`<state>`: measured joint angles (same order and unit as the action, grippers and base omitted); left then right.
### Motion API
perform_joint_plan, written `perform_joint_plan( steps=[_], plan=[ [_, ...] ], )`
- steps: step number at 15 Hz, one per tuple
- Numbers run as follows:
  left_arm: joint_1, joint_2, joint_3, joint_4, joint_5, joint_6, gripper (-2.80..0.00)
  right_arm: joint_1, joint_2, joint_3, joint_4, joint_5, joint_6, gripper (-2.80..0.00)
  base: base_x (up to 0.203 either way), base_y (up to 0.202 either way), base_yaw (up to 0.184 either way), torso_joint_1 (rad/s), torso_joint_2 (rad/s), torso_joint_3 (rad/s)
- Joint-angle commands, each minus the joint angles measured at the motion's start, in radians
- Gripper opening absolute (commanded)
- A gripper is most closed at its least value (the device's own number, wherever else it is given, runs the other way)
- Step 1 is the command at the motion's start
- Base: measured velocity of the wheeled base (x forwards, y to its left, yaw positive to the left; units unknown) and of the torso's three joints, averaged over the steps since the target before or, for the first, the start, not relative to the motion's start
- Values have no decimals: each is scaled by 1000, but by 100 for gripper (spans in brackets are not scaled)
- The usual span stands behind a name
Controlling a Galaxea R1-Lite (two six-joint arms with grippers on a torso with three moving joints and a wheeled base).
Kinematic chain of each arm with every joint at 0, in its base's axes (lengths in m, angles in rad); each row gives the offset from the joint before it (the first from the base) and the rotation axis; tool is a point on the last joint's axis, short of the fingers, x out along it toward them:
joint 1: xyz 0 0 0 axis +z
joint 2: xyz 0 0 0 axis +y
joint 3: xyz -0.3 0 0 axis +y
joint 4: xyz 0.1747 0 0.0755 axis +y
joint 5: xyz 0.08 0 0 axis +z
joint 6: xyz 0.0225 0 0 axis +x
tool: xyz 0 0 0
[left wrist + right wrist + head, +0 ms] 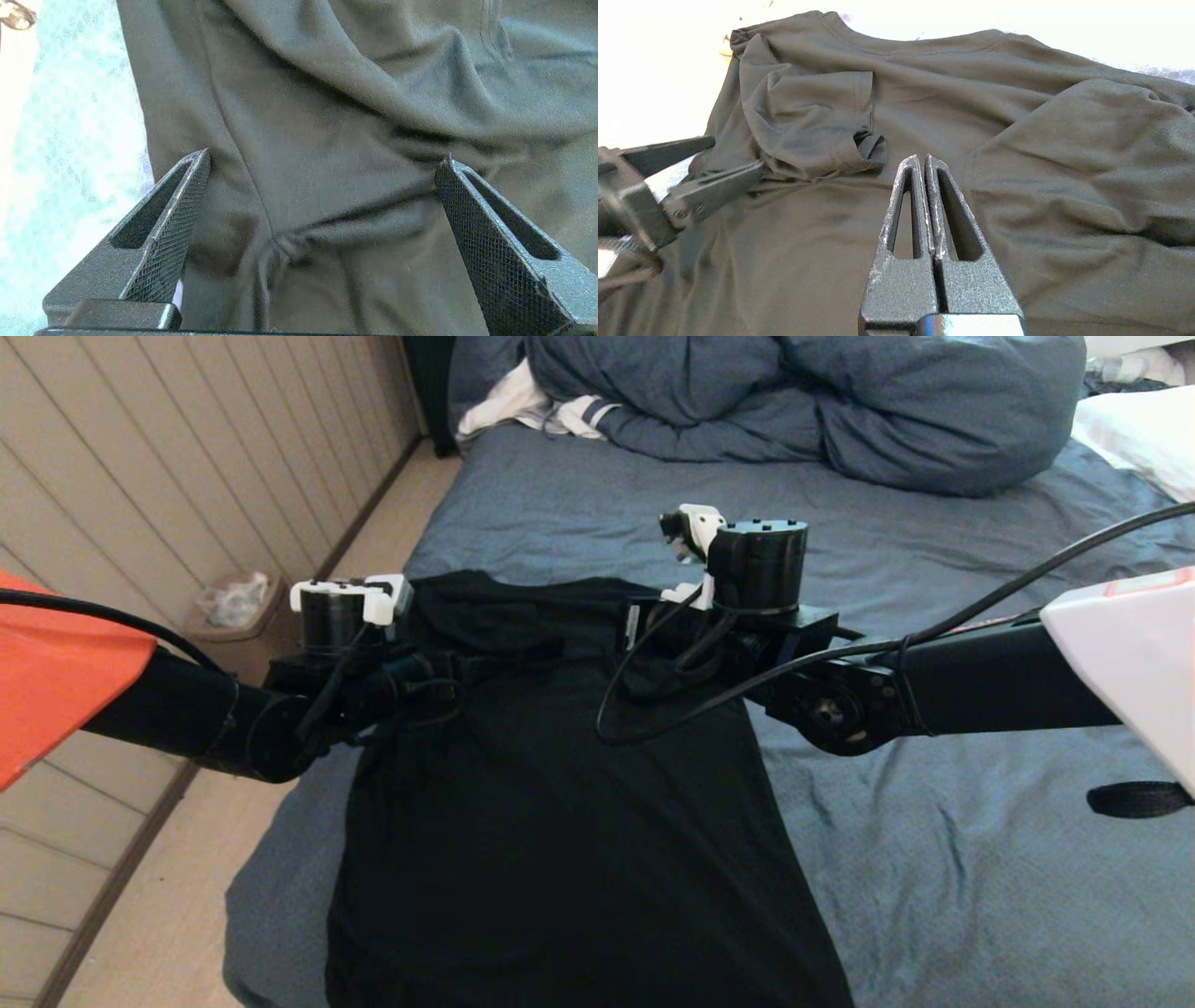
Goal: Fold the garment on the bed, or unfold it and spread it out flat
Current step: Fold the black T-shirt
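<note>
The black T-shirt point(560, 821) lies plain side up on the slate-blue bed point(952, 821), collar at the far end and hem at the near edge. Its left sleeve point(808, 112) is folded in over the body, and the right sleeve point(1087, 140) is folded in too. My left gripper point(327, 156) is open, its fingers point(182, 219) straddling wrinkled fabric at the sleeve seam by the shirt's left edge. My right gripper point(920, 158) hovers shut and empty over the upper chest, between the two sleeves. The left gripper point(691, 182) also shows in the right wrist view.
A bunched blue duvet point(794, 401) and a white striped cloth point(560, 411) lie at the head of the bed. A white pillow point(1139, 429) is at the far right. On the floor to the left stand a waste bin point(233, 607) and the panelled wall point(140, 476).
</note>
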<state>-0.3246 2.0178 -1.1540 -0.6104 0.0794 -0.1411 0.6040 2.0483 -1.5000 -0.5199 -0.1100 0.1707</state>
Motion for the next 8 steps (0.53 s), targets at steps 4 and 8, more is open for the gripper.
perform_joint_plan(
  steps=[4,8],
  plan=[
    [28,54,-39,-3,0,0,-280,0,3,0,-3,0,1,-280,0,0,0,0,0,0],
    [28,36,-32,-5,0,6,-280,0,3,0,-3,0,1,-280,0,0,0,0,0,0]
  ],
)
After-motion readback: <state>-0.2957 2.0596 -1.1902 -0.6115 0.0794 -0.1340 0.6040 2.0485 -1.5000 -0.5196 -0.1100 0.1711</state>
